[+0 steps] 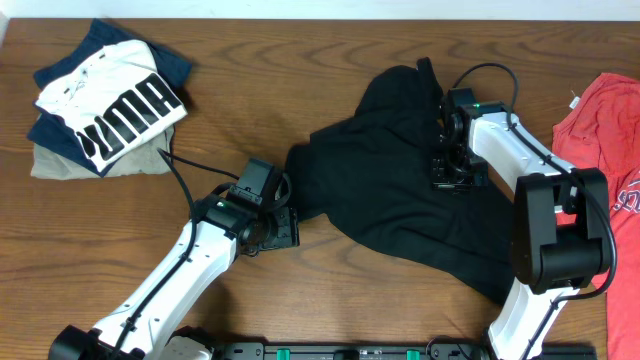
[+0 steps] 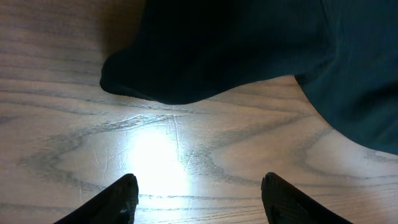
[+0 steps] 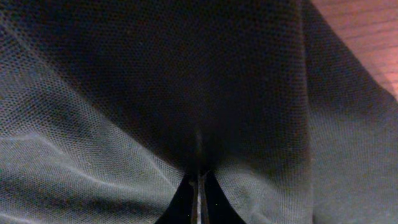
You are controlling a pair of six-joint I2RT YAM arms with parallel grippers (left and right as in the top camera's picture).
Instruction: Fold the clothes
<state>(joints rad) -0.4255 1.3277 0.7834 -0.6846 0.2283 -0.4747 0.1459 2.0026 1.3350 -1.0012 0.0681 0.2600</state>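
We found the right gripper [image 3: 198, 199] pinched shut on the black garment [image 1: 390, 190], likely to lift a fold. The left gripper [image 2: 199, 199] hung open, empty, beside its edge.

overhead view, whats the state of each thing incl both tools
black garment: crumpled, not folded
left tool: open, holding nothing
right tool: shut on black garment
white PUMA shirt: folded
red T-shirt: lying loose, not folded

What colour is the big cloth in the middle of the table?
Black all over. The cloth shows best in the overhead view.
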